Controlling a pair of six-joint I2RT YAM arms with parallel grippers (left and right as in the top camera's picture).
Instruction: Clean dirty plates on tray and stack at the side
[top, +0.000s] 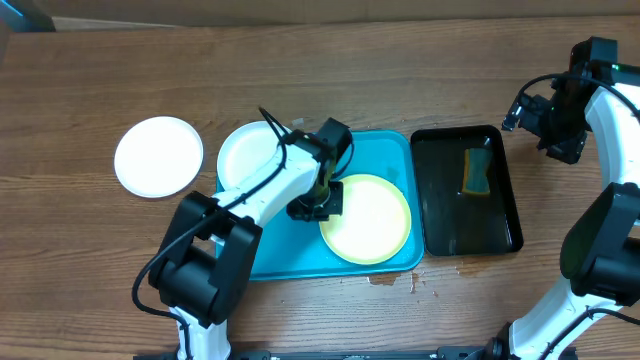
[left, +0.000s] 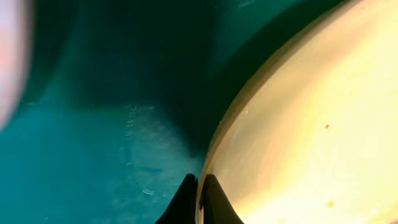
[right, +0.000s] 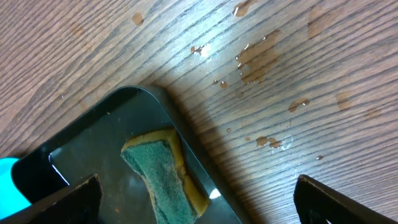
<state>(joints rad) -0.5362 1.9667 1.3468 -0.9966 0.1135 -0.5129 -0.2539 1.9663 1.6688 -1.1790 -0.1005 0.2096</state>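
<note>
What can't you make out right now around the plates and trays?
Overhead: the left arm covers part of the white round plate on the turquoise plastic tray.
Left wrist: whether the shut left gripper pinches the pale yellow round plate; too close.
Right wrist: the green sponge in the glossy black tray, cut off by the bottom edge.

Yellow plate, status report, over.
Left tool shut on rim of yellow plate, plate on blue tray. Right tool open, beside black tray, sponge inside. White plate close alongside.
</note>
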